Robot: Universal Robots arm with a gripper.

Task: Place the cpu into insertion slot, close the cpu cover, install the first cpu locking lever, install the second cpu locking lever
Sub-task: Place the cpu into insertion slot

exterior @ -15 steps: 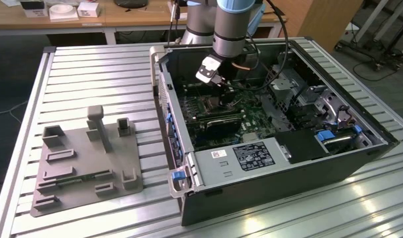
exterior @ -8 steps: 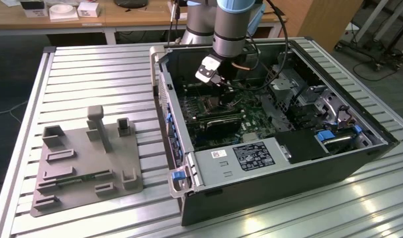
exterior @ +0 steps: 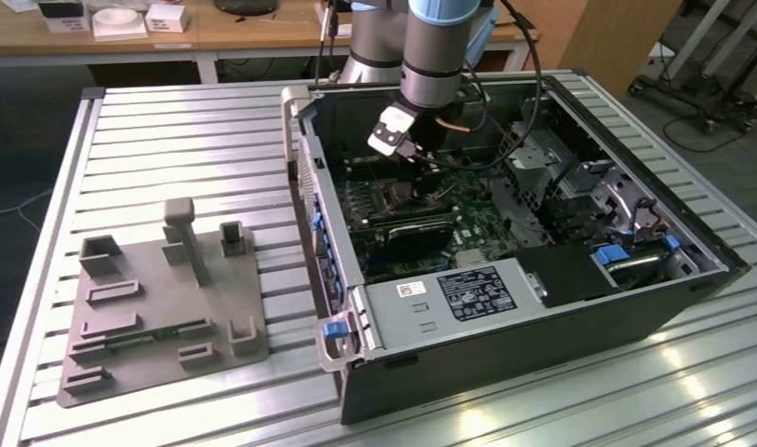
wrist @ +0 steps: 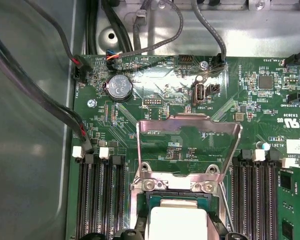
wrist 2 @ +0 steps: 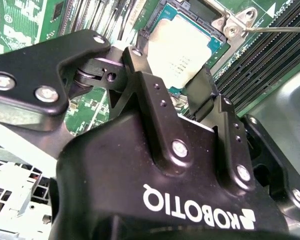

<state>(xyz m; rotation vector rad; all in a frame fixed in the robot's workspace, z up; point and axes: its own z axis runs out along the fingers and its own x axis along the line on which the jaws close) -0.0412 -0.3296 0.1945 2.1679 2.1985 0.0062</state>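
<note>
One arm reaches down into the open computer case (exterior: 564, 307), which lies on a slatted metal table (exterior: 167, 140). In the exterior view, the gripper (exterior: 415, 172) hangs over the green motherboard (exterior: 478, 223) in the far half of the case. A grey fixture plate (exterior: 142, 307) rests on the table to the exterior view's left of the case, apart from it.

In the second wrist view, the two black fingers (wrist 2: 142, 75) flank the cpu (wrist 2: 182, 47) on opposite edges, and the jaws are part open around it. A thin locking lever (wrist 2: 275, 29) runs past the socket corner, near the cpu.

In the first wrist view, the cpu (wrist: 177, 222) is at the insertion slot (wrist: 170, 194). Whether it is fully seated cannot be told. The cpu cover (wrist: 180, 176) stands raised on its hinge just beyond the slot. Memory slots (wrist: 100, 200) lie on both sides of the slot.
</note>
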